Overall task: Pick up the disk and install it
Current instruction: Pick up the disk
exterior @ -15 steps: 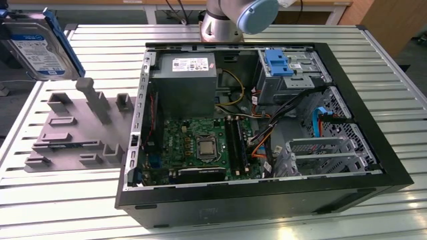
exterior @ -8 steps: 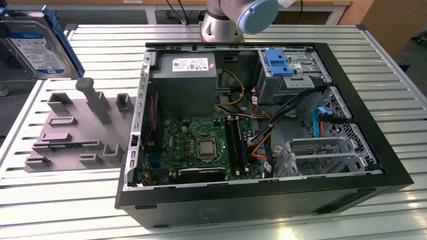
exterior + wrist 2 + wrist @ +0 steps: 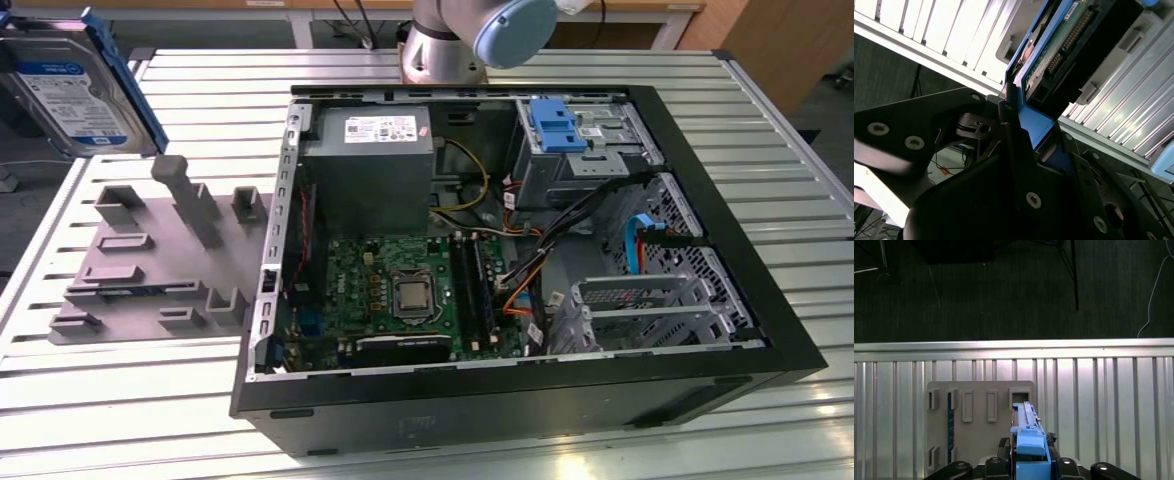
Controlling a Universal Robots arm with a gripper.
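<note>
The disk (image 3: 70,85) hangs in the air at the exterior view's far left, above the grey moulded tray (image 3: 174,280). Its label faces out and its left side reaches the edge of the frame. In the second wrist view the hand (image 3: 1031,125) pinches the disk's blue frame between dark fingers (image 3: 1013,135). The fingertips are hard to make out, but the grip looks firm. The first wrist view sees the disk edge-on over the slatted surface (image 3: 1104,400). The open computer case (image 3: 534,405) lies beside the tray, well apart from the disk, and black cables hide part of its inside.
</note>
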